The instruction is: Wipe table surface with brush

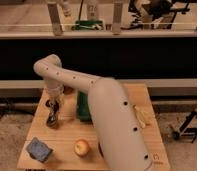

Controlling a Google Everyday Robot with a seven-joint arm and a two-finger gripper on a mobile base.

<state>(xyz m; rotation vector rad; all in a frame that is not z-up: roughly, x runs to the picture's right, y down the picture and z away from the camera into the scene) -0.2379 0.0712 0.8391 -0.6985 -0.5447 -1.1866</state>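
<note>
The table surface [62,142] is a light tan wooden top filling the lower middle of the camera view. My white arm reaches from the lower right across to the table's left side. There my gripper [53,109] points down, shut on the brush [52,120]. The brush is a dark, slim stick that stands nearly upright, and its lower end touches the wood near the left edge.
A blue-grey sponge block [39,149] lies at the front left corner and an apple [81,147] sits at the front middle. A green tray [83,106] is partly hidden behind my arm. A banana [141,115] lies on the right side.
</note>
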